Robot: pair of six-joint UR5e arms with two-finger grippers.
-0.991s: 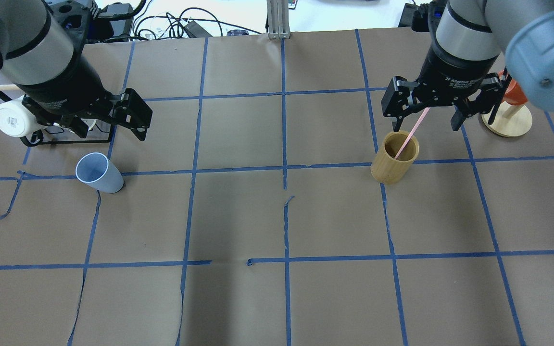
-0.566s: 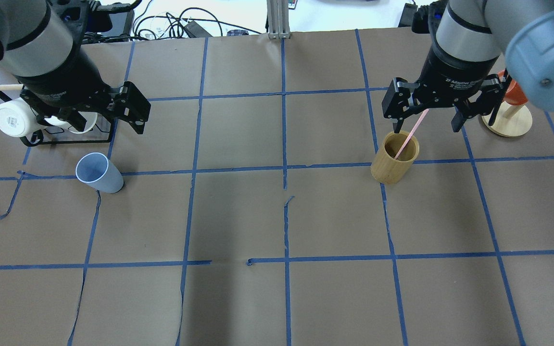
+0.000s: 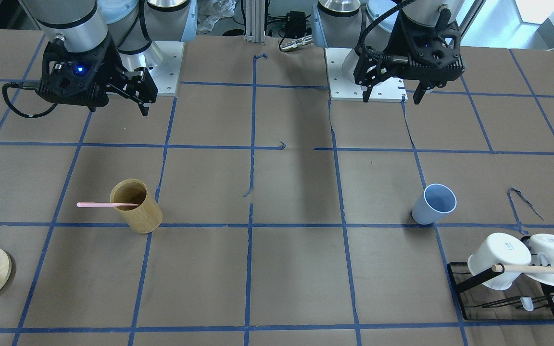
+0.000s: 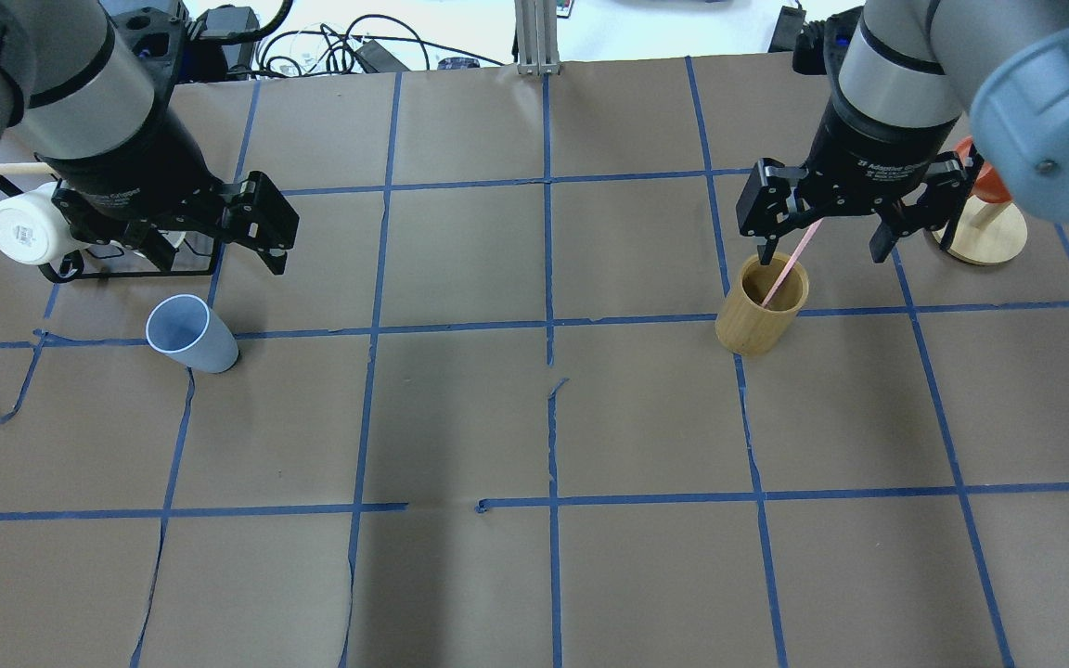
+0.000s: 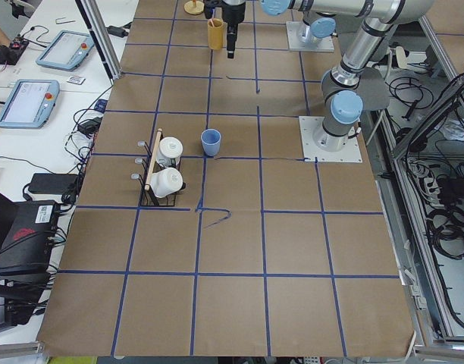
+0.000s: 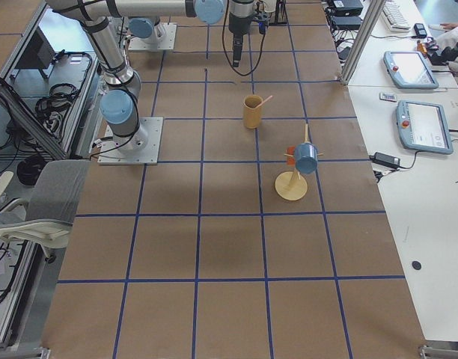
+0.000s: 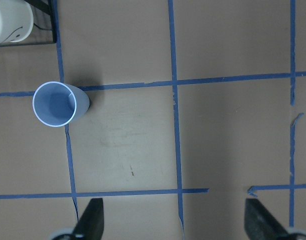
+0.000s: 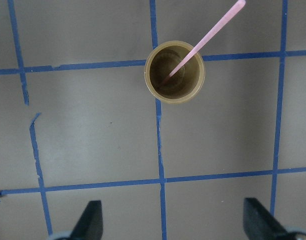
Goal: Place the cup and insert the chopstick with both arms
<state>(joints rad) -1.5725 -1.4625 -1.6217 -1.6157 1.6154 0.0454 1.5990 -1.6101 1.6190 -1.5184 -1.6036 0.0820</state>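
The light-blue cup (image 4: 189, 332) stands upright on the table's left side, also in the front view (image 3: 433, 204) and the left wrist view (image 7: 58, 104). The pale-pink chopstick (image 4: 790, 264) leans inside a tan bamboo cylinder (image 4: 762, 311), also in the right wrist view (image 8: 203, 40). My left gripper (image 4: 219, 263) is open and empty, high above the table on the near side of the cup and to its right. My right gripper (image 4: 820, 255) is open and empty, high up on the near side of the cylinder and the chopstick.
A black rack with white mugs (image 4: 24, 232) stands far left, just beyond the cup. A round wooden stand (image 4: 980, 232) with an orange cup is at the far right behind the cylinder. Blue tape lines, torn in places, cross the brown paper.
Both grippers have shifted only slightly and stay open. The cup, the cylinder and the chopstick have not moved.
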